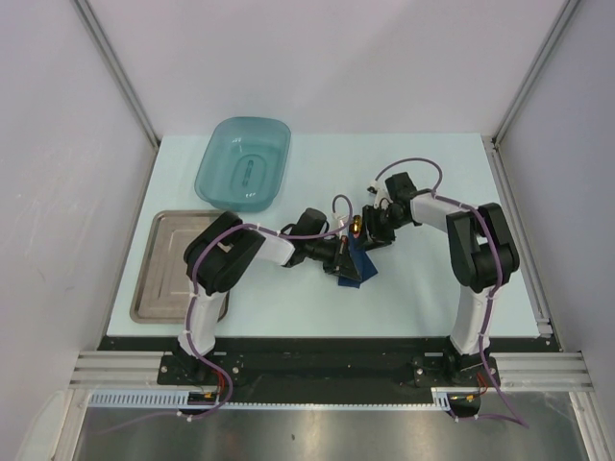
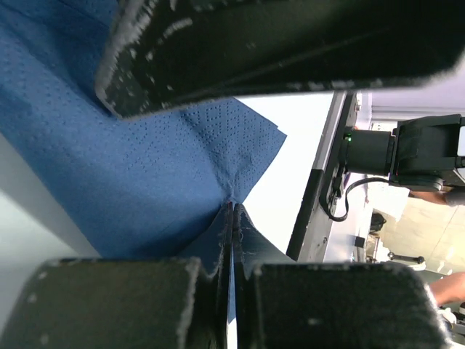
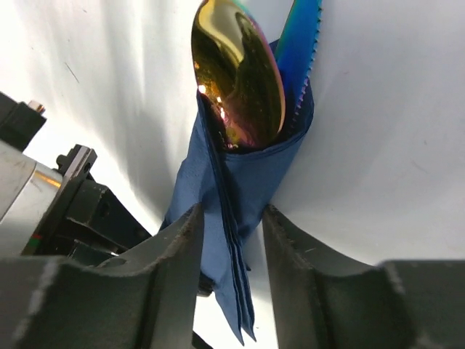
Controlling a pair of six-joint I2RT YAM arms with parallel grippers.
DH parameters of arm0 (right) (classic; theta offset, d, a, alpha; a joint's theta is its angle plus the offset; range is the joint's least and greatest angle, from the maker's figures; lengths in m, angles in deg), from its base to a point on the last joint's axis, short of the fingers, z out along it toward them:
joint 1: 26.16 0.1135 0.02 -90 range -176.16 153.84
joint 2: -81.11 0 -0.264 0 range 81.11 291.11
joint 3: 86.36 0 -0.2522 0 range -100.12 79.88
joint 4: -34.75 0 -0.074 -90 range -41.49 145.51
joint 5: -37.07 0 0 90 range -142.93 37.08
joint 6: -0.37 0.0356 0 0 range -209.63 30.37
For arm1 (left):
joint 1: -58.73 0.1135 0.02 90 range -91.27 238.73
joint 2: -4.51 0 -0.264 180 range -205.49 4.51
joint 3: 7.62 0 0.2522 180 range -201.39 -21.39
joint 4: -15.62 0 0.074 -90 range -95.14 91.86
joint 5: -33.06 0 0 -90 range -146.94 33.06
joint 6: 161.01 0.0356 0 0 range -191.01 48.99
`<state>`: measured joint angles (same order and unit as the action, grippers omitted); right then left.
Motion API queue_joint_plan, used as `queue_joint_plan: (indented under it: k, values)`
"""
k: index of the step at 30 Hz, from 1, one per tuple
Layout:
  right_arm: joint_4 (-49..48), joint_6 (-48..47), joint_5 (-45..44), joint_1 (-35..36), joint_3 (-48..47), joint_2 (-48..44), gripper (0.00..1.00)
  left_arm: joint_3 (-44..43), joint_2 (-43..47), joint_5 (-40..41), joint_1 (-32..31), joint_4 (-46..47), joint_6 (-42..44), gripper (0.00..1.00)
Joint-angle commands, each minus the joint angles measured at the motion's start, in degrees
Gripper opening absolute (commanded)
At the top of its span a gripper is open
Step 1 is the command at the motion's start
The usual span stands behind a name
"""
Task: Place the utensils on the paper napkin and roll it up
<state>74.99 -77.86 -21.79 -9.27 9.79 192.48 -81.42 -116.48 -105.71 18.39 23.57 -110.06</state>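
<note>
Right wrist: right gripper (image 3: pixel 231 233) closing around paper napkin (image 3: pixel 247 182) roll mid-table, spoon (image 3: pixel 236 73) & knife (image 3: pixel 301 36) poking out; left gripper (image 2: pixel 232 247) pinches loose corner. Napkin soft, tears easily; grip where spoon stiffens it.

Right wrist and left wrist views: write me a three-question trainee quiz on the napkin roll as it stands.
1. True or false: the gold bowl of the spoon pokes out of the rolled paper napkin.
2. Pick one: the left gripper is shut on A) a spoon handle, B) a fold of the napkin, C) nothing at all.
3. Fill in: the knife beside the spoon shows a ___ edge.
Key: 1 true; 2 B; 3 serrated.
</note>
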Motion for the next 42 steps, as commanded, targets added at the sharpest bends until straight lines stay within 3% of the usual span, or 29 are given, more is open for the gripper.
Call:
queue_joint_plan:
  k: [1,6,7,12,15,18,23,24,25,29,37,42]
  values:
    - [1.0,-0.6,-3.1,-0.5,0.1,3.8,0.40,0.5,-2.0,4.2,-0.2,-4.2,2.8,0.00]
    - [0.9,-0.1,-1.6,-2.4,1.1,4.2,0.13,1.0,-1.8,3.9,0.0,-2.0,1.8,0.00]
    - [0.5,0.5,0.3,-2.8,1.4,4.5,0.00,1.1,-1.7,3.7,0.0,-1.4,1.5,0.00]
    - [-6.2,4.3,10.1,-5.3,3.0,3.3,0.00,2.0,1.6,3.6,1.2,3.2,-0.4,0.02]
    - [-10.5,7.2,14.9,-6.0,2.8,1.2,0.00,1.6,5.7,3.9,2.6,4.0,-0.5,0.15]
    - [-14.1,9.4,16.8,-6.1,2.5,-1.2,0.00,1.2,11.4,4.2,4.1,2.6,0.8,0.38]
    - [-14.4,9.9,18.1,-6.0,1.4,-2.6,0.00,1.8,19.0,6.8,7.7,-4.9,5.6,0.61]
    - [-14.4,9.4,18.3,-6.0,1.4,-3.3,0.00,1.8,20.0,7.9,8.4,-5.9,6.2,0.74]
    - [-14.5,9.1,18.6,-6.0,1.5,-3.7,0.00,1.8,21.9,8.8,9.8,-6.9,6.8,0.81]
    - [-15.5,7.8,19.9,-6.0,1.2,-5.6,0.00,1.3,25.6,12.3,12.9,-10.7,10.2,0.99]
    - [-15.5,4.1,24.7,-5.1,-1.2,-10.0,0.00,-1.7,31.9,19.2,15.4,-18.6,17.1,1.00]
    - [-13.7,-0.8,27.6,-4.1,-4.4,-15.0,0.00,4.3,41.0,17.8,17.8,-8.2,17.0,1.00]
